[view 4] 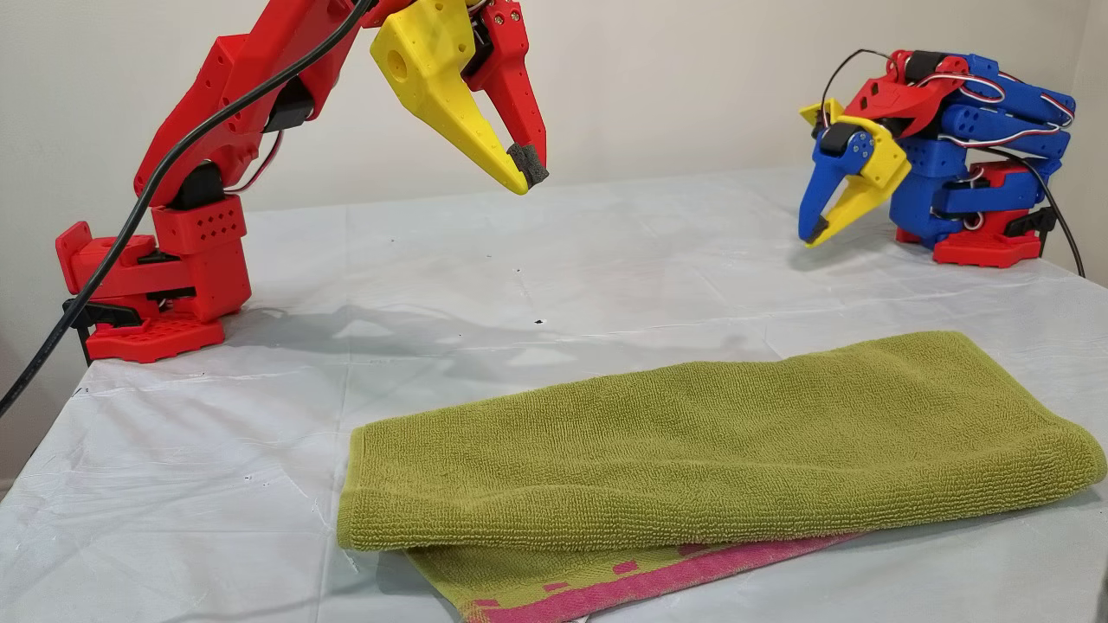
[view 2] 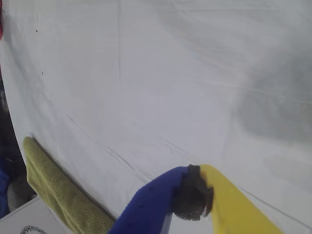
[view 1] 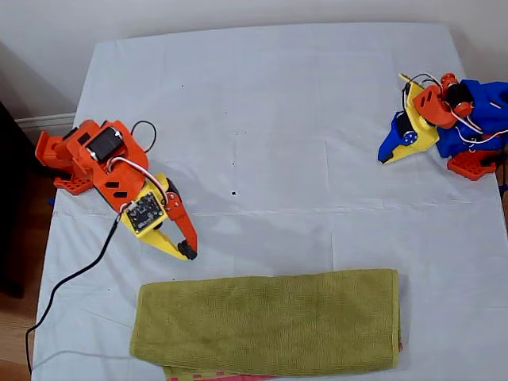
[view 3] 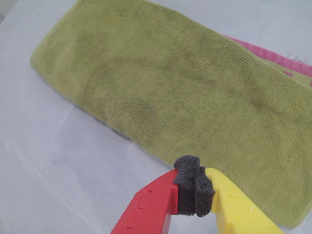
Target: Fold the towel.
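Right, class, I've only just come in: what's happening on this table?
Nothing is being held right now. The towel lies folded on the white sheet, its pink hem poking out underneath. My second gripper hangs shut above the towel's edge; my first gripper, also shut, is tucked back over bare sheet, away from the towel.

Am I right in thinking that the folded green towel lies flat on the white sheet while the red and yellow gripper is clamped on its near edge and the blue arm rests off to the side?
Not quite. The towel lies folded on the white sheet, but my second gripper, the red and yellow one, is shut on nothing and raised clear above the sheet, as the other view shows. My first gripper, on the blue arm, does rest off to the side.
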Available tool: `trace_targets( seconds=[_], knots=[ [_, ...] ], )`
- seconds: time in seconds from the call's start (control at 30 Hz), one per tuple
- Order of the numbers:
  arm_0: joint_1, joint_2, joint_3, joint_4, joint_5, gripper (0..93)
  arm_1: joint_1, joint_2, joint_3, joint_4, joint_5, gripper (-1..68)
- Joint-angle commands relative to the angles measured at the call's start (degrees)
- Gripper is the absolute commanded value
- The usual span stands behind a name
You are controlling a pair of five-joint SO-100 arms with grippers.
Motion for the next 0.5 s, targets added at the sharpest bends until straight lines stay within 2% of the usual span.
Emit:
trace_targets(
  seconds=[0.0, 0.47],
  knots=[
    [0.4, 3.6, -3.6, 0.1, 0.1, 0.0, 0.1, 12.7, 5.7, 0.1, -0.4, 0.1],
    [0.7, 3.3, -3.6, 0.4, 3.9, 0.0, 0.2, 12.7, 5.7, 0.0, -0.2, 0.1]
  ],
)
